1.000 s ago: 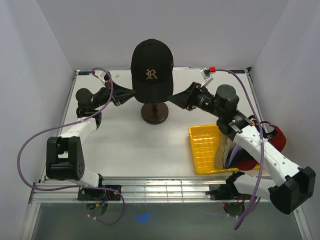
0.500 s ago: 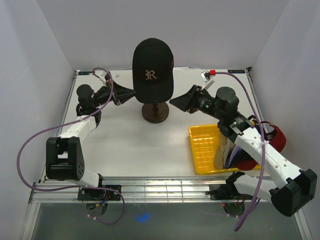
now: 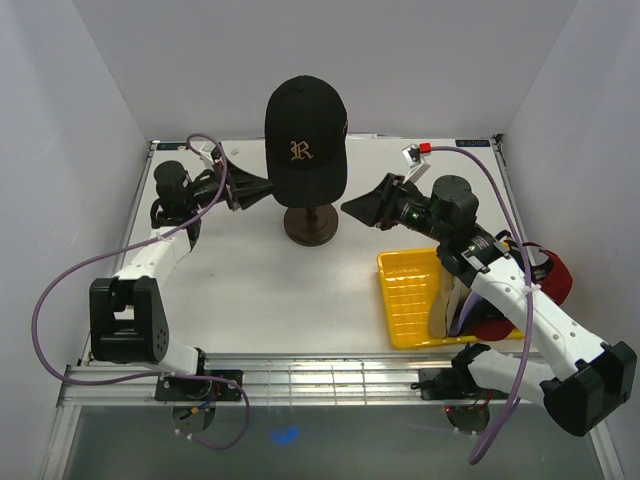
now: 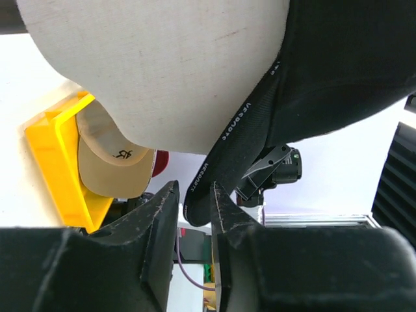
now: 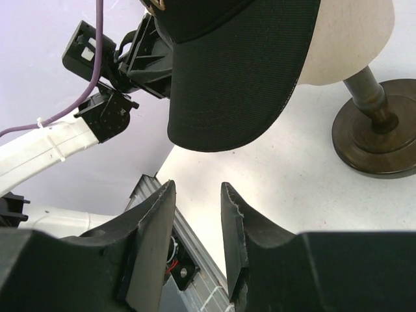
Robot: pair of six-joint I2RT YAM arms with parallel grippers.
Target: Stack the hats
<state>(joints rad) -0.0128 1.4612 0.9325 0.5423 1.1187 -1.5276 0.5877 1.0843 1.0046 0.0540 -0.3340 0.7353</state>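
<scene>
The black cap with the gold R sits on the beige mannequin head. My left gripper is at the cap's lower left edge. In the left wrist view its jaws are opening around the cap's black rim band. My right gripper is open and empty, a little right of the cap. The cap's brim hangs above its jaws. The tan cap and the red cap stand in or at the yellow tray. The other caps are mostly hidden.
The head's dark wooden stand is at mid-table, its base also in the right wrist view. The yellow tray is at the front right, under my right forearm. White walls close in the table on three sides.
My right gripper has barely moved. My left gripper stays at the cap's edge, and the cap has hardly shifted.
</scene>
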